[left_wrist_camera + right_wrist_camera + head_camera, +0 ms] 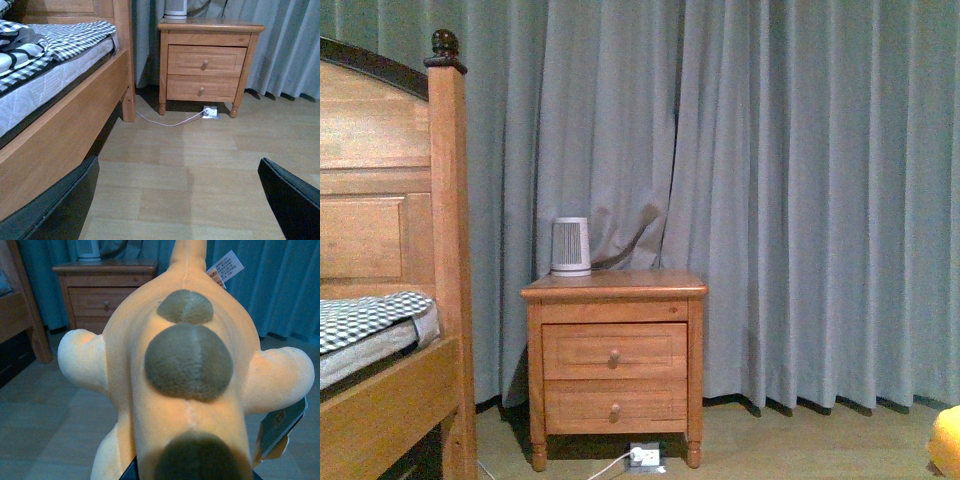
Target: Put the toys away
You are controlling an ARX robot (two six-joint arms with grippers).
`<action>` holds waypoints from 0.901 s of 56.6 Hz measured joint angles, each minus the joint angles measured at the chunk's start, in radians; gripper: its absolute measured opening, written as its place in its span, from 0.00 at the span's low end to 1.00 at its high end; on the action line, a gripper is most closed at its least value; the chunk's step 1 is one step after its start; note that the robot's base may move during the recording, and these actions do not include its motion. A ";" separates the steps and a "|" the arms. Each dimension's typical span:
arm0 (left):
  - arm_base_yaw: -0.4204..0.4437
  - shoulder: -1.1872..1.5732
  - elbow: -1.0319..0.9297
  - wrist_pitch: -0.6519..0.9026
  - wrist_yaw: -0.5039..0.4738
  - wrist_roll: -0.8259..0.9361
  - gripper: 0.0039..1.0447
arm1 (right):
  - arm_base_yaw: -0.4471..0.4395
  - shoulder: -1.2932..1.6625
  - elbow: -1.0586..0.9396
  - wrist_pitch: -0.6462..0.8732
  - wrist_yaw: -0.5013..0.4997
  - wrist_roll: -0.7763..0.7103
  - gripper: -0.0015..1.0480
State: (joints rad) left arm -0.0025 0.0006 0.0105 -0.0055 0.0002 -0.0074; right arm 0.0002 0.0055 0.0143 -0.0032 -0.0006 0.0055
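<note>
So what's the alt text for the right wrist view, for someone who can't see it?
An orange-yellow plush toy fills the frame, back toward the camera, with olive-green bumps along it and a white printed tag attached. Behind it are a wooden nightstand, blue curtains and a wood floor.

left gripper: jaws spread wide, nothing between them
left fingers: dark, one at each lower corner of the left wrist view
right gripper: only dark finger slivers show, either side of the plush toy; grip unclear
front view: neither arm visible
</note>
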 joint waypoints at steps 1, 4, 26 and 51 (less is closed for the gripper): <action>0.000 0.000 0.000 0.000 0.000 0.000 0.94 | 0.000 0.000 0.000 0.000 0.000 0.000 0.07; 0.000 0.000 0.000 0.000 0.000 0.000 0.94 | 0.000 0.001 0.000 0.000 -0.001 0.000 0.07; 0.000 0.000 0.000 0.000 0.000 0.000 0.94 | 0.000 0.000 0.000 0.000 0.000 0.000 0.07; 0.000 0.000 0.000 0.000 0.000 0.000 0.94 | 0.000 0.000 0.000 0.000 0.000 0.000 0.07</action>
State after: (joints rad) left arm -0.0025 0.0010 0.0105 -0.0055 -0.0002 -0.0071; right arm -0.0002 0.0055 0.0143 -0.0032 -0.0006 0.0055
